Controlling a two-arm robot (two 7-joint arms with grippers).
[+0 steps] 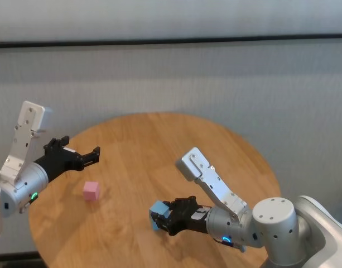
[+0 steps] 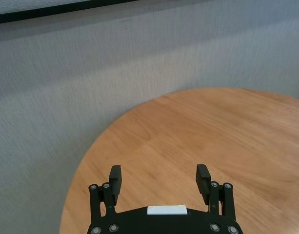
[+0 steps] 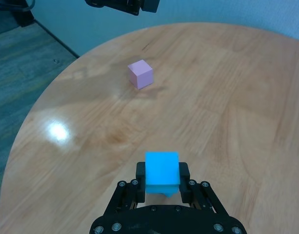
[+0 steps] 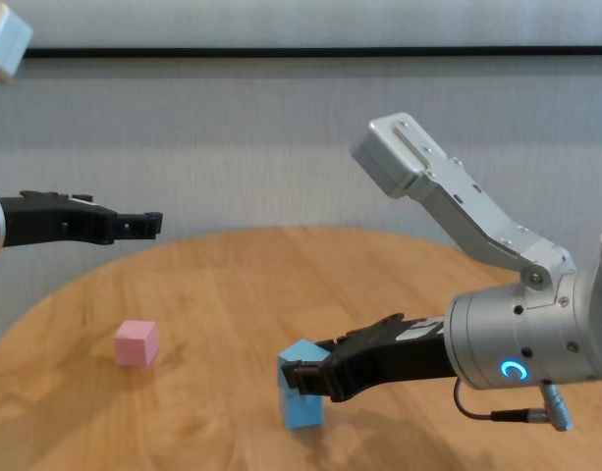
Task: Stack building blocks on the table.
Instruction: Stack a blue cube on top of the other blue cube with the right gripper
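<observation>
My right gripper (image 1: pixel 163 215) (image 4: pixel 302 373) is shut on a light blue block (image 1: pixel 158 209) (image 3: pixel 162 169) (image 4: pixel 302 354) near the front of the round wooden table (image 1: pixel 159 139). The held block is slightly tilted and sits directly over a second light blue block (image 4: pixel 301 409) (image 1: pixel 155 225), whose edge peeks out beneath it (image 3: pixel 165 192). I cannot tell whether the two touch. A pale pink block (image 1: pixel 91 191) (image 3: pixel 140 74) (image 4: pixel 136 343) lies alone to the left. Above the table's left side, my left gripper (image 1: pixel 91 156) (image 2: pixel 159 179) (image 4: pixel 148 225) hovers open and empty.
A grey wall (image 1: pixel 215 78) runs close behind the table. The table's curved rim (image 2: pixel 86 161) drops off near the left gripper, and grey floor (image 3: pixel 12 73) shows beyond it. Bare wood (image 4: pixel 232 285) lies between the pink block and the blue ones.
</observation>
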